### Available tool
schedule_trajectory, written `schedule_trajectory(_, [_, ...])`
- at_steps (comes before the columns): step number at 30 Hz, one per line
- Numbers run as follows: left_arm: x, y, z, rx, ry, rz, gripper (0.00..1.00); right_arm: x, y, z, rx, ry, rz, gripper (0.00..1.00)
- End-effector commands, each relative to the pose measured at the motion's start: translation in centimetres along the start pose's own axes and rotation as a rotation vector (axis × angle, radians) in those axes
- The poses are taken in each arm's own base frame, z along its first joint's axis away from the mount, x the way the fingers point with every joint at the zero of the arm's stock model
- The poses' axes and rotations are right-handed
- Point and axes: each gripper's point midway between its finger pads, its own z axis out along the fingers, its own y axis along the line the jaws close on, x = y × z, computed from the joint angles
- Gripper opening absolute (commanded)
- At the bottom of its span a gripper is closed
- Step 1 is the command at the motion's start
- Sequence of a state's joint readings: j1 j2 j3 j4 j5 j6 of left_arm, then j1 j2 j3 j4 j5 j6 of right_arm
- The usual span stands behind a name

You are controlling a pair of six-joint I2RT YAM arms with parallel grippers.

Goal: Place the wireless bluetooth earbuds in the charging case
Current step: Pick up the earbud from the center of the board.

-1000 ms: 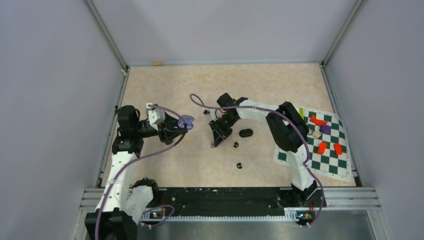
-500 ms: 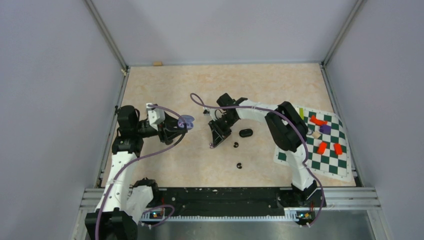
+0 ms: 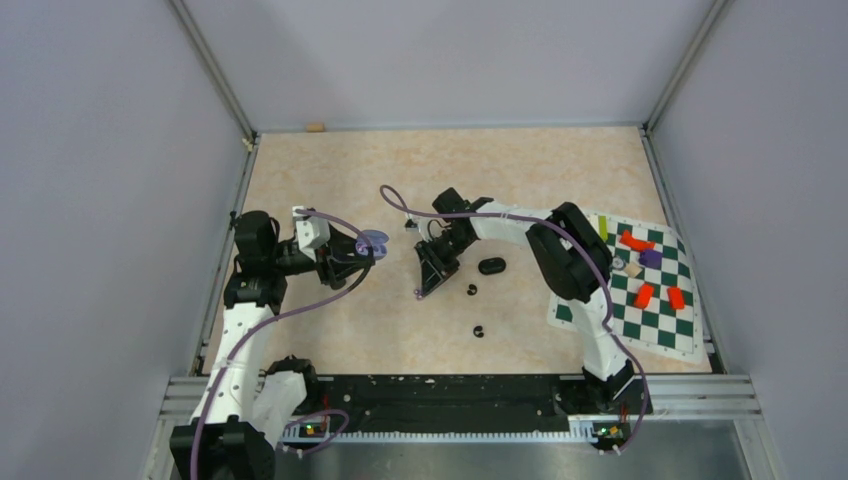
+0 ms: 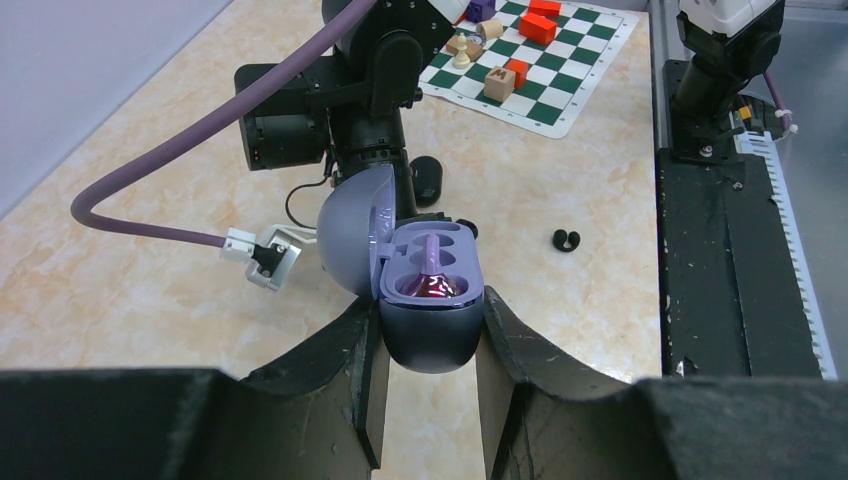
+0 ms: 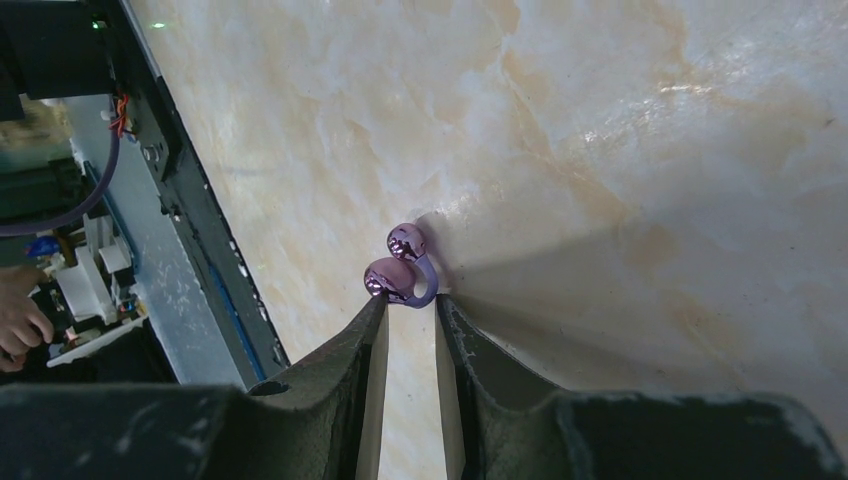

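Purple earbud (image 5: 388, 277) in right pincer (image 5: 411, 300); left pincer (image 4: 430, 310) holds charging case (image 4: 428, 348)

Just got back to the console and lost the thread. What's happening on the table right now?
The left gripper is shut on the open purple case, which already has one purple earbud seated in it. The right gripper pinches the second purple earbud at its fingertips, not yet at the case. Two black earbuds and the black case lie on the table.
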State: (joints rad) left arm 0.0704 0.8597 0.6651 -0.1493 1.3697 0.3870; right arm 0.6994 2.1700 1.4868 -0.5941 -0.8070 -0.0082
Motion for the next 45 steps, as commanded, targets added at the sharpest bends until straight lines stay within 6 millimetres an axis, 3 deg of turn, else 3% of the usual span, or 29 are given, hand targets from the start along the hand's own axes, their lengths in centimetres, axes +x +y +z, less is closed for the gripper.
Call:
schedule_trajectory(1, [-0.7, -0.2, -0.1, 0.015, -0.017, 0.046, 0.00, -0.4, -1.5, 0.5, 0.051, -0.015, -0.017, 0.24])
schedule_trajectory(11, [-0.6, -0.2, -0.1, 0.018, -0.017, 0.045, 0.00, -1.3, -2.5, -1.6, 0.079, -0.067, 0.016, 0.17])
schedule_trajectory(23, [-0.6, -0.1, -0.1, 0.017, -0.017, 0.043, 0.00, -0.5, -3.3, -0.6, 0.072, -0.057, 0.091, 0.13])
schedule_trajectory(45, [-0.6, -0.2, -0.1, 0.018, -0.017, 0.048, 0.00, 0.5, -2.9, 0.9, 0.134, -0.003, 0.028, 0.12])
